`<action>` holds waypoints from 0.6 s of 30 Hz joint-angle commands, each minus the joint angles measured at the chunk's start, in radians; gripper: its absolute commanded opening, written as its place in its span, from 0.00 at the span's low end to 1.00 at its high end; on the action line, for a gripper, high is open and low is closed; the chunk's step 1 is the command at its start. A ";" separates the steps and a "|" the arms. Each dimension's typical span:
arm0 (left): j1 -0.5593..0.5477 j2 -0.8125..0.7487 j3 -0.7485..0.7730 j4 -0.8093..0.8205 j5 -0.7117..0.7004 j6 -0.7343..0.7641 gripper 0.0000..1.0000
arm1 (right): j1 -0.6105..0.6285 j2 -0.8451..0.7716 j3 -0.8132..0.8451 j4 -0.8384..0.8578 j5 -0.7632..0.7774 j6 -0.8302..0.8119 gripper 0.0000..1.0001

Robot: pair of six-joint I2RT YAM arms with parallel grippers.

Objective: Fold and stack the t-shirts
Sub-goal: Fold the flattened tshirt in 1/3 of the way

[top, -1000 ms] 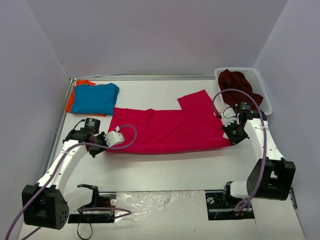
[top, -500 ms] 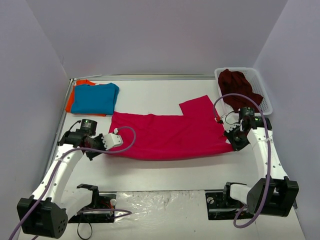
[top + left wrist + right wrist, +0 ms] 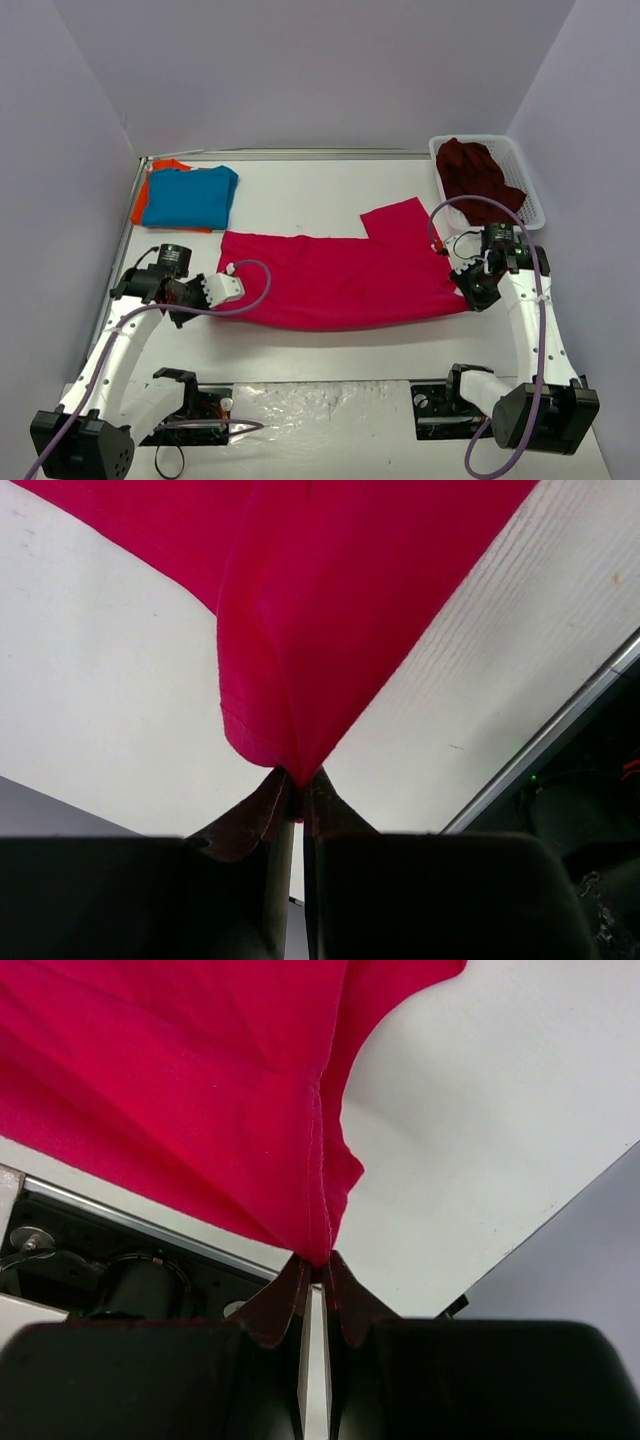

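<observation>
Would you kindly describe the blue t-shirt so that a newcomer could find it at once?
Look at the white table, then its far left corner. There a folded blue t-shirt lies on an orange t-shirt that peeks out along its left edge. It is the only blue cloth; the crimson-pink t-shirt is spread mid-table and the maroon t-shirt sits in the basket.
</observation>
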 commanded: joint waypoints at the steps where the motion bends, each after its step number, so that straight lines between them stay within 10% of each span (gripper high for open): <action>1: 0.007 -0.023 -0.005 -0.058 0.015 0.033 0.03 | -0.007 -0.030 -0.011 -0.065 0.020 -0.010 0.00; 5: 0.007 -0.035 -0.007 -0.103 0.030 0.080 0.34 | -0.007 -0.015 -0.006 -0.074 0.017 -0.016 0.39; 9: 0.007 -0.052 0.025 -0.152 0.055 0.126 0.67 | -0.008 0.001 0.015 -0.090 -0.002 -0.033 0.53; 18: 0.010 0.026 0.128 -0.128 0.023 0.126 0.71 | -0.008 0.094 0.191 -0.096 0.001 -0.039 0.52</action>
